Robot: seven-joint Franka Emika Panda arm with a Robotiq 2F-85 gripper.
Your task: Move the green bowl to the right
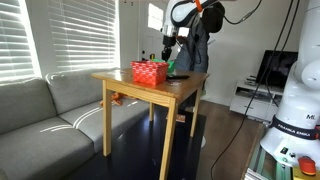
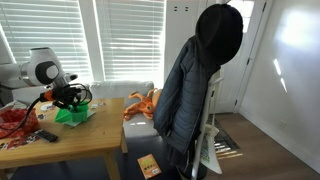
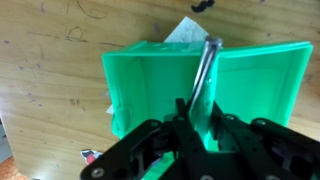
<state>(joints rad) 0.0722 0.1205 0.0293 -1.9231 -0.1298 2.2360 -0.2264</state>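
Green bowl [image 3: 150, 85]: sat on bench [image 3: 50, 60] near its far edge, just beside red basket [image 1: 150, 72]; lower rim was hidden by pincer [image 3: 197, 118]. Pincer: hung over bowl, spread could not be told. Metal utensil [image 3: 207, 65]: lay in bowl, lower end obscured. Dark jacket [image 2: 200, 80]: hung past bench's end.

One green bowl [image 3: 150, 85], one red basket [image 1: 149, 72], one wooden table [image 1: 150, 90].

Arm [image 1: 182, 13] bent over, wrist pointing down. Gripper [image 3: 203, 100] low, spread of fingers [image 3: 195, 116] unclear; clamping unclear.
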